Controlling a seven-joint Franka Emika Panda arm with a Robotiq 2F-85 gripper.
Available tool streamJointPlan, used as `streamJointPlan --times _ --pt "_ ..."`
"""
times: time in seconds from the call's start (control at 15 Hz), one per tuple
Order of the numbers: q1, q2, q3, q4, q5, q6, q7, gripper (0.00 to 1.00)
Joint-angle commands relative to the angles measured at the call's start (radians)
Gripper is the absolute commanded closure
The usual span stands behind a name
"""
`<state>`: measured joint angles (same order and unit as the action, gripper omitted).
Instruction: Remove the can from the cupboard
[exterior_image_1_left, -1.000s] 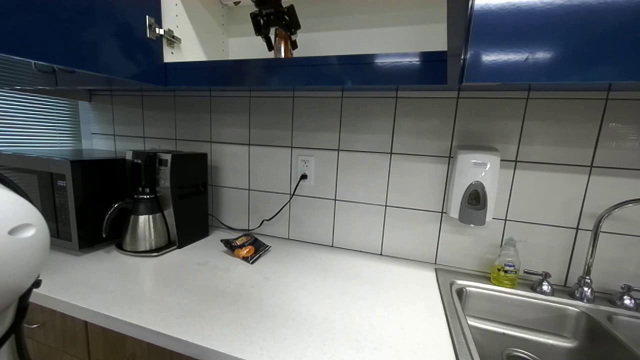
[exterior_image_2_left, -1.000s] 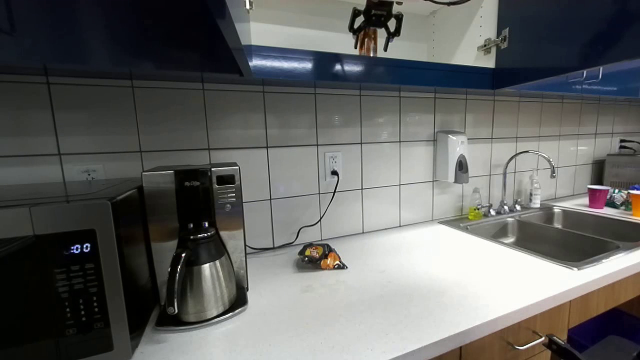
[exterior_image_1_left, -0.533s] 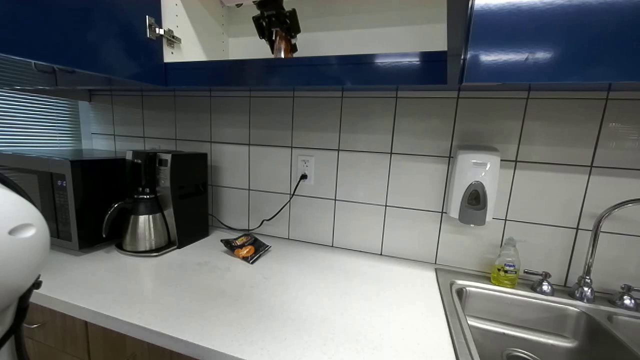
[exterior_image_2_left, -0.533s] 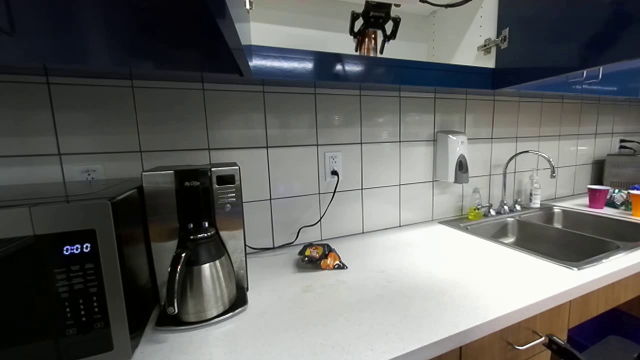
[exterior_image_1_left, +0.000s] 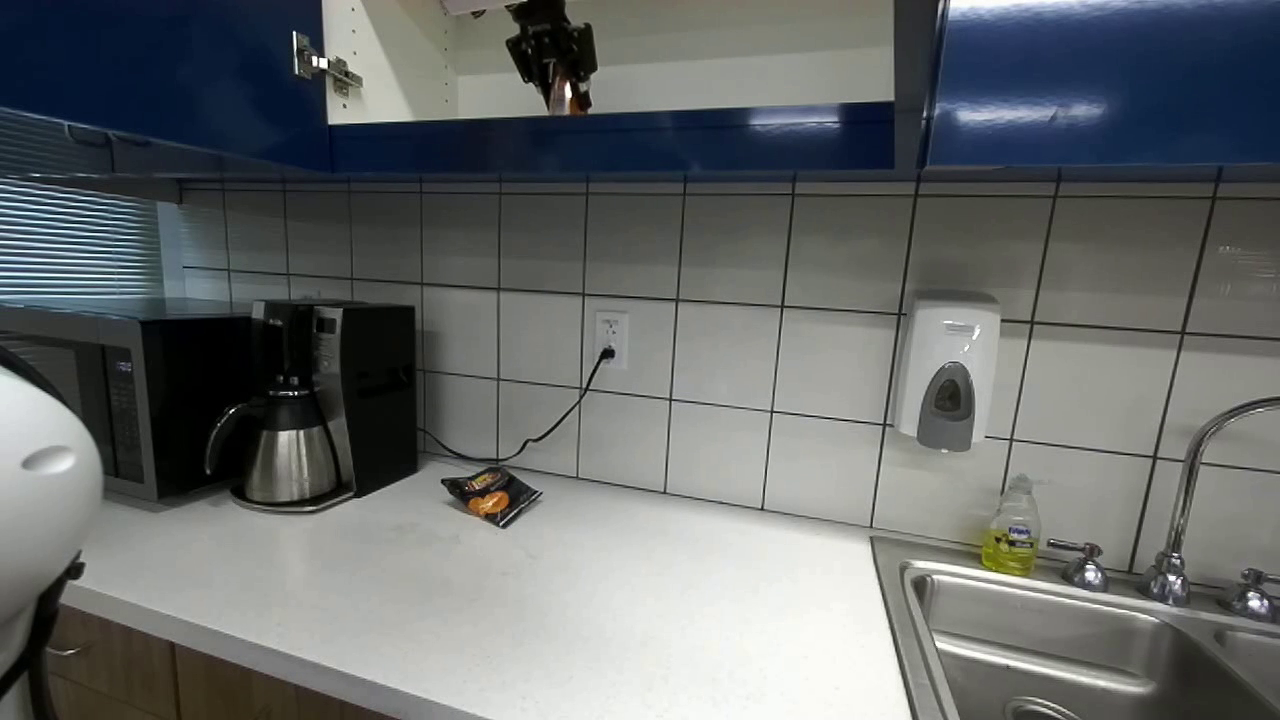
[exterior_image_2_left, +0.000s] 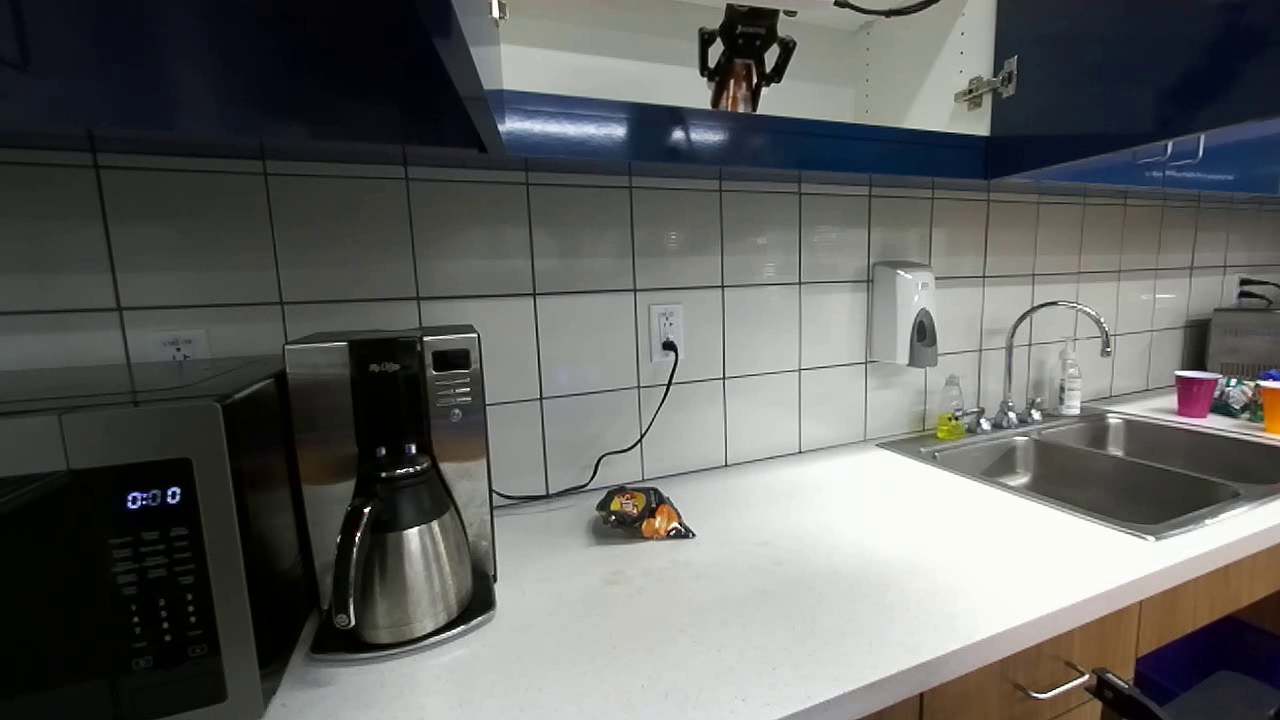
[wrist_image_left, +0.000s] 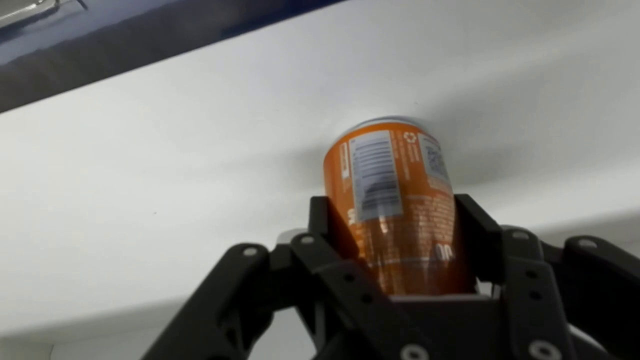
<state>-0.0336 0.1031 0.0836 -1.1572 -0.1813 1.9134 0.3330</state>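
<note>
Inside the cupboard (exterior_image_1_left: 612, 146), whose white interior stands exposed, is the orange-brown can (wrist_image_left: 380, 165). My gripper (wrist_image_left: 392, 215) points down over it, and both black fingers press against its sides, so the jaws are shut on the can. In the wrist view its far rim is close to the white shelf; whether it touches I cannot tell. Both exterior views show the gripper (exterior_image_2_left: 738, 92) around the can, which leans slightly. There the cupboard's blue front edge (exterior_image_2_left: 640, 132) hides the can's lower end.
An open blue door (exterior_image_1_left: 170, 80) hangs on hinges beside the cupboard opening. Below are a coffee maker (exterior_image_2_left: 455, 420), a microwave (exterior_image_2_left: 240, 480), a dark packet (exterior_image_2_left: 645, 513) on the counter, a soap dispenser (exterior_image_1_left: 948, 370) on the wall and a sink (exterior_image_1_left: 1050, 640).
The jaws stood wider a second ago, with a gap beside the can; they have drawn together onto it. The gripper and can have tilted a little.
</note>
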Motion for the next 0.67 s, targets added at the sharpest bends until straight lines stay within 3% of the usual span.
streamJointPlan --times 0.0,0.6 --pt "0.01 0.011 0.002 0.036 -0.027 -0.028 0.026 0.62" --pt "0.014 -0.002 0.001 0.053 -0.038 -0.037 0.029 0.62"
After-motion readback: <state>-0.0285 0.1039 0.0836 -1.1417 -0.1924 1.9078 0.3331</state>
